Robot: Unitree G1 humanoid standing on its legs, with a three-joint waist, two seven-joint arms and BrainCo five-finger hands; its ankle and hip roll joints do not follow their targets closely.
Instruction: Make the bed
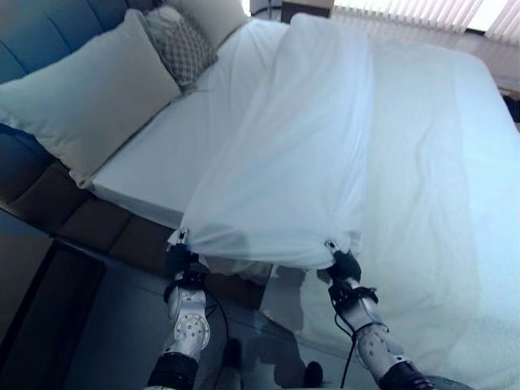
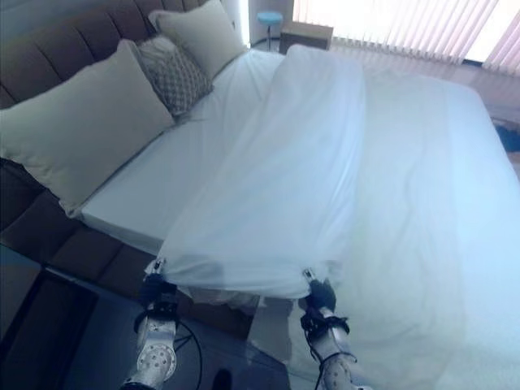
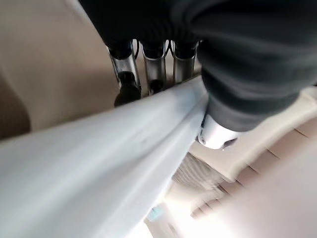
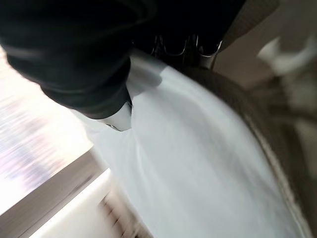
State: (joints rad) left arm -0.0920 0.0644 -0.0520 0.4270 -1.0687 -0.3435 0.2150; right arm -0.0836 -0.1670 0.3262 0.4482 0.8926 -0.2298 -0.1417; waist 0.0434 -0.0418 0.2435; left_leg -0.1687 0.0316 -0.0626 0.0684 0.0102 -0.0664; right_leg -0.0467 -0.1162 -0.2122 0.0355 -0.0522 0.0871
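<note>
Bedroom w/ blinds behind; bed (image 1: 138, 175) part-made. Left hand (image 1: 179, 258) & right hand (image 1: 343, 264) each clenched on white duvet (image 1: 284, 162) edge, lifted at near side. Mattress by pillows (image 1: 89, 97) looks uncovered; spreading remains.

A brown padded, panelled headboard (image 2: 49, 61) lines the wall on the left. Pale vertical window blinds (image 2: 406, 28) glow with daylight at the far side, near a low brown cabinet (image 2: 305, 36) and a small blue-topped round stool (image 2: 269, 18). Dark floor (image 2: 49, 341) lies below.
</note>
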